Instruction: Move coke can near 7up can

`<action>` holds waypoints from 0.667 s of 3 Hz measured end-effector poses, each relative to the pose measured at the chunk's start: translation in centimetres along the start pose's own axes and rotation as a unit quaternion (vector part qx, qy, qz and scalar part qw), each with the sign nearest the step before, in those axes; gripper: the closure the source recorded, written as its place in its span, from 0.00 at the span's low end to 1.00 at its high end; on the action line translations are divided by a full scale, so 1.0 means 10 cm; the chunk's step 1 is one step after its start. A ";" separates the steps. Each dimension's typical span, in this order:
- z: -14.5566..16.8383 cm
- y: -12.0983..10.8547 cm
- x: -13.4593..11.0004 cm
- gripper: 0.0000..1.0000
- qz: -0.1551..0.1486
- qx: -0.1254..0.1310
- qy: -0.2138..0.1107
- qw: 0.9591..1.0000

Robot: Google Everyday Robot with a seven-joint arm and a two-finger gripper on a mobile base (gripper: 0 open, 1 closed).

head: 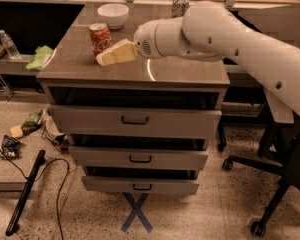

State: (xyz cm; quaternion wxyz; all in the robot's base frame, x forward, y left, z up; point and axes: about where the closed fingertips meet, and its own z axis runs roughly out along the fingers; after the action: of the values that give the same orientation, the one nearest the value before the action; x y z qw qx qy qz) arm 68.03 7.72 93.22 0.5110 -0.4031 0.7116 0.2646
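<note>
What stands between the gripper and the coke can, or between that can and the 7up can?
Nothing visible separates the gripper from the coke can, which is close beside it. Toward the 7up can, only the robot's own arm crosses over the countertop; the white bowl stands off that line.

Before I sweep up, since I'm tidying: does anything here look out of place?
Litter lies scattered on the floor left of the drawers, which stand partly open. The coke can stands upright, the gripper beside it.
</note>
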 end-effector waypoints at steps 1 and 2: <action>0.25 -0.11 0.00 0.00 -0.014 -0.002 0.004 1.000; 0.54 -0.23 0.00 0.00 -0.020 -0.004 0.001 1.000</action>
State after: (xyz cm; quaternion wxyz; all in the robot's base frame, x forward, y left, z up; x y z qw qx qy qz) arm 72.72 10.76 91.45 0.5137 -0.4192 0.7032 0.2566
